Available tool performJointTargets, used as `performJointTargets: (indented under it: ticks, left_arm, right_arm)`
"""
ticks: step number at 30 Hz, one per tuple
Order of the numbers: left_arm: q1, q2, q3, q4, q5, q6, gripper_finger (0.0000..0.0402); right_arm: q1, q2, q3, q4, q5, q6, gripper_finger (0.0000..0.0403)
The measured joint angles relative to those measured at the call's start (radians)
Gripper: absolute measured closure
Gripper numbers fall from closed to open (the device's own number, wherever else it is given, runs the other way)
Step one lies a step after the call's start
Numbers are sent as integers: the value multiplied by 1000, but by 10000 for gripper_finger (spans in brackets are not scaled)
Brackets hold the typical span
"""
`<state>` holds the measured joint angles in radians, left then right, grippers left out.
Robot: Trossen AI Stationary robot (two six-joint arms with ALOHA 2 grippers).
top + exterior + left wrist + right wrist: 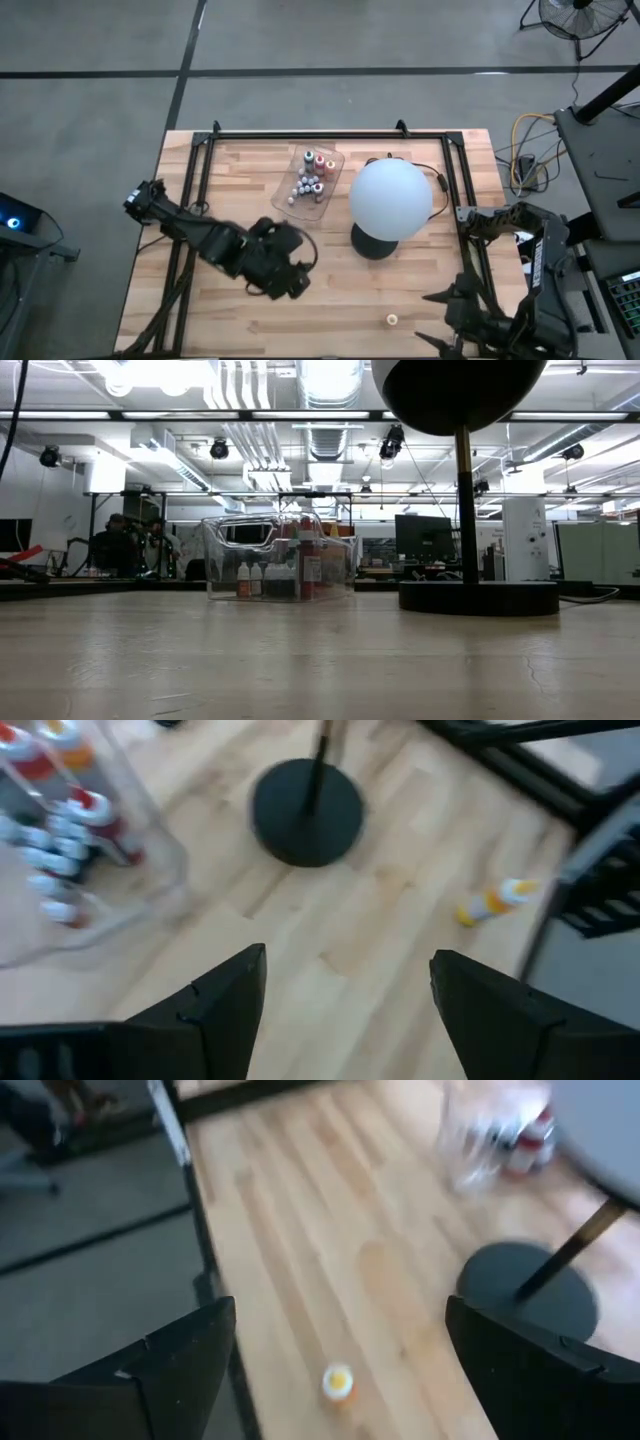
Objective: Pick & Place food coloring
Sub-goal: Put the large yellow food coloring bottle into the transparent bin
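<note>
One little yellow bottle (392, 319) lies alone on the bare wood near the table's front edge, on the right half, upright with its white cap showing in the left wrist view (495, 902); nothing touches it. The rest of the bottles (309, 178) stand packed in the clear tray (289, 195) at the back middle of the table, red and white caps up. The right gripper (440, 320) hangs high at the front right corner, fingers spread wide and empty, the loose bottle just ahead of them and a little to the side (338, 1381). The left gripper (290, 283) reaches across from the left edge, arm stretched high over the boards, fingers (225, 1005) parted with nothing between them, stopped short of the middle. Between the tray and the loose bottle stands the lamp: a big white globe (390, 198) on a thin stem and a round black base (372, 242), right beside the tray. From table height the tray (222, 565) and base (478, 597) show, with people seated far behind.
</note>
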<state>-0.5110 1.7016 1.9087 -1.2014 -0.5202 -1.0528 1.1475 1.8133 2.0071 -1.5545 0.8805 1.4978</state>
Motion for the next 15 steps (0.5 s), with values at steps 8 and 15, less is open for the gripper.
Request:
performJointTargets:
  ticks: [8,15]
  left_arm:
    - [-79,5,0,69,3,31,136]
    - [-123,5,-10,86,-14,11,136]
  right_arm:
    - [80,1,-103,156,-51,-72,49]
    - [159,0,-241,173,-52,162,48]
